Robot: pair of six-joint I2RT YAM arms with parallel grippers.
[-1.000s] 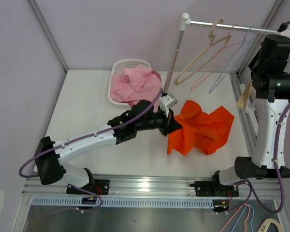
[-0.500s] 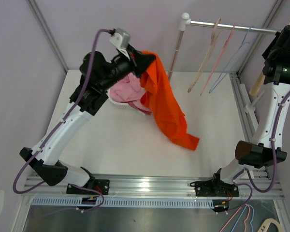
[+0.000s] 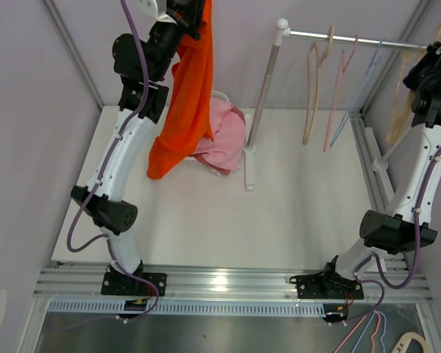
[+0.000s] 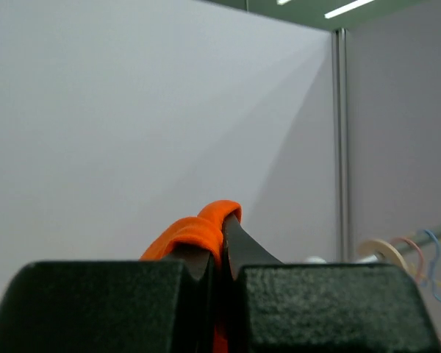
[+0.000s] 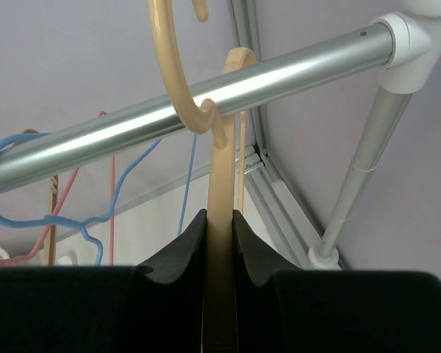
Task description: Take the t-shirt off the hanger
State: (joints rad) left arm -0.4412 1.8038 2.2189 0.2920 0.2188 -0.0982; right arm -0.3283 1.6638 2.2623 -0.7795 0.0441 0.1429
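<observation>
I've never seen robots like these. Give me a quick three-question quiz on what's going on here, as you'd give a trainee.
1. True or false: the left gripper is shut on the orange t-shirt.
2. The right gripper grips: A) the orange t-shirt, B) a beige hanger, C) nothing?
3. Fill in: the white basket holds ___ clothing.
Key: 1 true; 2 B; 3 pink.

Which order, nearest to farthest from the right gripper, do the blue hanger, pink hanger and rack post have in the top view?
1. Blue hanger, toward the rail's right.
2. Pink hanger, just left of it.
3. Rack post, rail's left end.
</observation>
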